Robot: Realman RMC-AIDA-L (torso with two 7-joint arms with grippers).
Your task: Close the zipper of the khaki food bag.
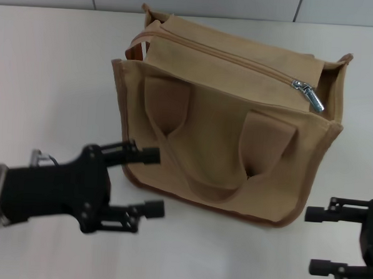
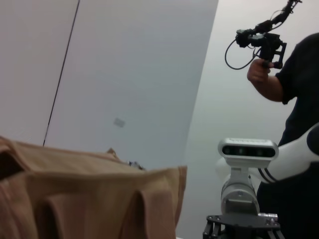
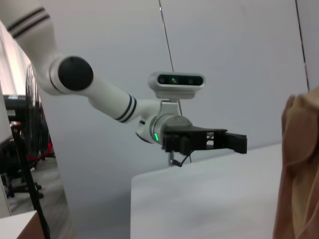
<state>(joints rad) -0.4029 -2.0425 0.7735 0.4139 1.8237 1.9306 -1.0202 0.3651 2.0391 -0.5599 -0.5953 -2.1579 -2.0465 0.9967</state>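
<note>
A: Left pincer (image 1: 152, 181) wide, empty, by the khaki food bag (image 1: 224, 135); right pincer (image 1: 316, 240) wide, off its right corner.

B: Zipper (image 1: 241, 58) pull tab (image 1: 309, 94) at bag's right end. Risk: unbraced bag slides on tabletop (image 1: 46, 76).

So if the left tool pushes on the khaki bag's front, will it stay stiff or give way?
The khaki food bag is probably soft: its canvas front sags and creases. Its strap handle hangs limp. Standing unsupported, it may slide or tip before the left tool.
</note>
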